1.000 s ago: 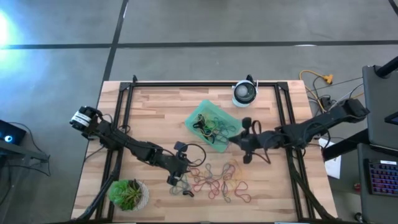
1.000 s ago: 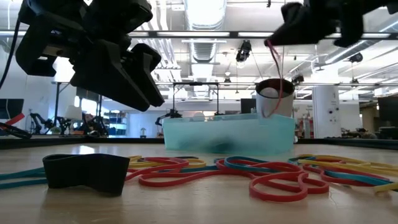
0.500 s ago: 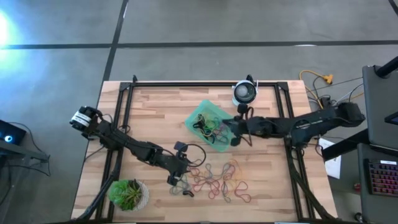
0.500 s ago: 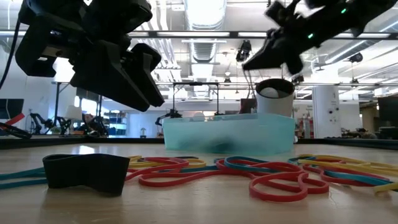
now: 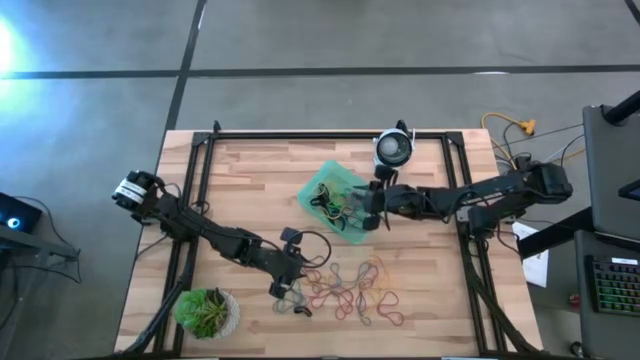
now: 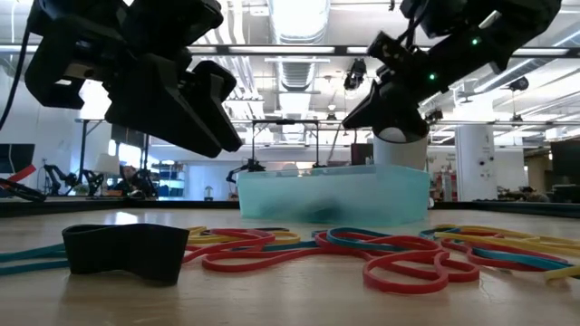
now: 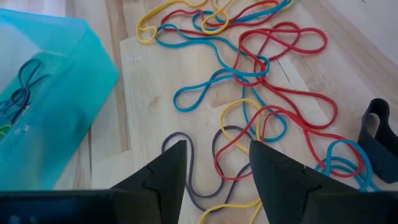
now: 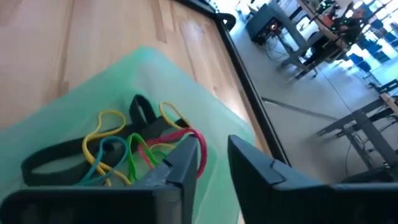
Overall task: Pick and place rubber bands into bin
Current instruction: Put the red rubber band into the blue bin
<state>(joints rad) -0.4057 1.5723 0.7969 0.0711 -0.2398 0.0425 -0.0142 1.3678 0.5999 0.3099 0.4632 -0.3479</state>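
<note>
The rubber bands lie mostly in a loose tangle of red, yellow, blue and grey loops on the near part of the wooden table, with a further bunch already inside the bin. At the table's near left corner stands a green potted plant. My left tool hangs low at the left edge of the tangle, its two dark fingers spread apart with nothing between them; in my left wrist view a grey loop and a red one lie on the wood just ahead of the tips, and a wide black band lies at the right edge of the pile. The bin, a shallow mint-green tray, sits near the middle of the table, turned at an angle, just beyond the loose bands. My right tool is over the bin's right side, above its rim; its fingers stand partly apart, and a red band lies draped by one fingertip inside the tray, among yellow, green, blue and black loops; I cannot tell whether the finger touches it. Behind the bin, at the far edge, stands a round white-and-black device.
</note>
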